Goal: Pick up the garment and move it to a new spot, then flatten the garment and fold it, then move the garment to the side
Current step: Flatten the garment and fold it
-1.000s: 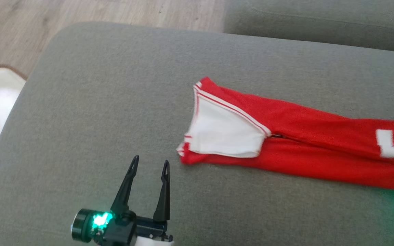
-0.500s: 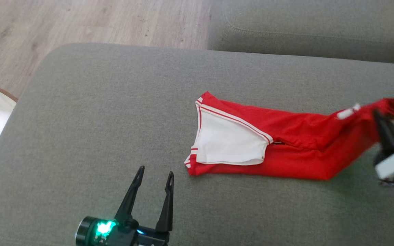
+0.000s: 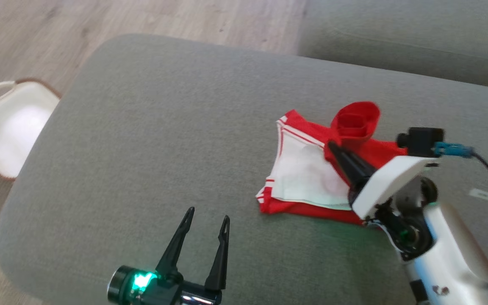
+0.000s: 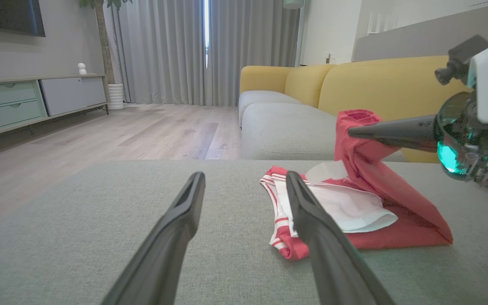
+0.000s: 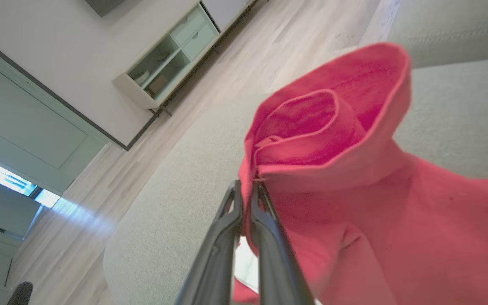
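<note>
A red garment (image 3: 311, 207) with a white panel and white stripes lies on the grey ottoman (image 3: 163, 127). My right gripper (image 3: 332, 147) is shut on the garment's red cuff end (image 3: 356, 120), holding it raised over the white panel; the wrist view shows the cuff (image 5: 328, 127) pinched between the fingers (image 5: 248, 190). In the left wrist view the lifted red cloth (image 4: 367, 169) hangs from the right gripper (image 4: 352, 131). My left gripper (image 3: 207, 216) stands open above the ottoman, left of the garment's striped edge (image 4: 280, 220), holding nothing.
A white basket (image 3: 6, 127) with a brown rim sits on the wooden floor at the left. A grey sofa cushion (image 3: 417, 38) lies behind the ottoman, and a yellow sofa back (image 4: 354, 80) rises beyond it.
My right gripper has carried the red cuff end leftward, over the garment, doubling the long red part back on itself. The head camera has shifted. The left gripper stays open.
</note>
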Available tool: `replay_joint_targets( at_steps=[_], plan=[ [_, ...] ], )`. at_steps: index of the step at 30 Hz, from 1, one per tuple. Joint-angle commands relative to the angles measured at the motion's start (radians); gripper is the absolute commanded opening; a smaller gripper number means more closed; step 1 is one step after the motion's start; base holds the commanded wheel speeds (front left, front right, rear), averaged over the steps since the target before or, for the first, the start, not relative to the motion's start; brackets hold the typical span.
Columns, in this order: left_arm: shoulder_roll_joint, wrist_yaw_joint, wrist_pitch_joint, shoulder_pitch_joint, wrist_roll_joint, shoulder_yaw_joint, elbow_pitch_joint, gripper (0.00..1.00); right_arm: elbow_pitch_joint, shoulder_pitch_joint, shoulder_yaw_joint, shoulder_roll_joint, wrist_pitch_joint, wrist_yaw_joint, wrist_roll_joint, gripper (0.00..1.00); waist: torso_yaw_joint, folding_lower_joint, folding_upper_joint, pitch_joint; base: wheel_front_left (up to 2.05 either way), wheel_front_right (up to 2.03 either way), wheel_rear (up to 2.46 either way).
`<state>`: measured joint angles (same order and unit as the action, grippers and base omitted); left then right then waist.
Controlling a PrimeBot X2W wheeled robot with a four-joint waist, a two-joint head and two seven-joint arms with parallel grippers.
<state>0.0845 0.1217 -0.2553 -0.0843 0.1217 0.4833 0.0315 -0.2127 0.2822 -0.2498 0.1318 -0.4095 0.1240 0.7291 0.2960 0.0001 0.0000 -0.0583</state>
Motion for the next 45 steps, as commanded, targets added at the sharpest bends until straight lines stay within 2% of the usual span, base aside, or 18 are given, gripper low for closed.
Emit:
replay_joint_targets(
  at_steps=[1, 9, 10, 11, 12, 16, 20, 24, 25, 32, 36, 39, 45],
  plan=[
    [-0.015, -0.004, -0.006, 0.047, -0.013, -0.025, -0.026, 1.0, 0.011, 0.059, -0.027, -0.012, 0.001, 0.007, -0.003, 0.0, 0.026, -0.0001, 0.0, -0.017, 0.0, 0.0, 0.0],
    [-0.029, -0.012, -0.006, 0.067, -0.011, -0.02, -0.018, 1.0, -0.183, 0.151, -0.133, -0.042, 0.049, 0.007, 0.026, 0.0, 0.069, -0.0001, 0.0, -0.043, 0.0, 0.0, 0.0],
    [-0.03, -0.012, -0.006, 0.068, -0.012, -0.02, -0.017, 1.0, -0.201, 0.158, -0.144, -0.045, 0.054, 0.007, 0.032, 0.27, 0.071, -0.0001, 0.0, -0.044, 0.0, 0.0, 0.0],
    [-0.03, -0.012, -0.006, 0.069, -0.012, -0.02, -0.017, 1.0, -0.216, 0.164, -0.153, -0.047, 0.06, 0.007, 0.037, 0.91, 0.072, -0.0001, 0.0, -0.045, 0.0, 0.0, 0.0],
    [-0.031, -0.012, -0.006, 0.07, -0.012, -0.02, -0.017, 1.0, -0.227, 0.169, -0.16, -0.049, 0.07, 0.007, 0.042, 1.0, 0.073, -0.0001, 0.0, -0.045, 0.0, 0.0, 0.0],
    [-0.032, -0.009, -0.006, 0.067, -0.014, -0.03, -0.015, 1.0, -0.229, 0.177, -0.175, -0.045, 0.135, 0.007, 0.072, 1.0, 0.063, -0.0001, 0.0, -0.037, 0.0, 0.0, 0.0],
    [-0.033, -0.002, -0.006, 0.057, -0.019, -0.05, -0.017, 1.0, -0.183, 0.164, -0.163, -0.001, 0.238, 0.007, 0.085, 1.0, 0.032, -0.0001, 0.0, -0.011, 0.0, 0.0, 0.0],
    [-0.033, 0.001, -0.006, 0.042, -0.02, -0.072, -0.019, 1.0, -0.139, 0.111, -0.137, 0.069, 0.361, 0.007, 0.051, 1.0, -0.007, -0.0001, 0.0, 0.027, 0.0, 0.0, 0.0],
    [-0.033, 0.001, -0.006, 0.042, -0.02, -0.072, -0.019, 1.0, -0.139, 0.111, -0.137, 0.069, 0.361, 0.007, 0.051, 1.0, -0.007, -0.0001, 0.0, 0.027, 0.0, 0.0, 0.0],
    [-0.033, 0.002, -0.006, -0.006, 0.017, -0.143, -0.025, 1.0, -0.084, -0.056, -0.069, 0.139, 0.564, 0.007, -0.053, 1.0, -0.085, -0.0001, 0.0, 0.087, 0.0, 0.0, 0.0],
    [-0.033, 0.008, -0.006, -0.031, 0.03, -0.179, -0.016, 1.0, -0.028, -0.17, -0.005, 0.125, 0.655, 0.007, -0.092, 1.0, -0.118, -0.0001, 0.0, 0.111, 0.0, 0.0, 0.0],
    [-0.033, 0.009, -0.006, -0.05, 0.042, -0.2, -0.007, 1.0, 0.013, -0.262, 0.03, 0.111, 0.669, 0.007, -0.148, 1.0, -0.135, -0.0001, 0.0, 0.128, 0.0, 0.0, 0.0],
    [-0.032, 0.009, -0.006, -0.101, 0.038, -0.24, -0.014, 1.0, 0.088, -0.428, 0.083, 0.09, 0.671, 0.007, -0.341, 1.0, -0.153, -0.0001, 0.0, 0.163, 0.0, 0.0, 0.0]
  ],
)
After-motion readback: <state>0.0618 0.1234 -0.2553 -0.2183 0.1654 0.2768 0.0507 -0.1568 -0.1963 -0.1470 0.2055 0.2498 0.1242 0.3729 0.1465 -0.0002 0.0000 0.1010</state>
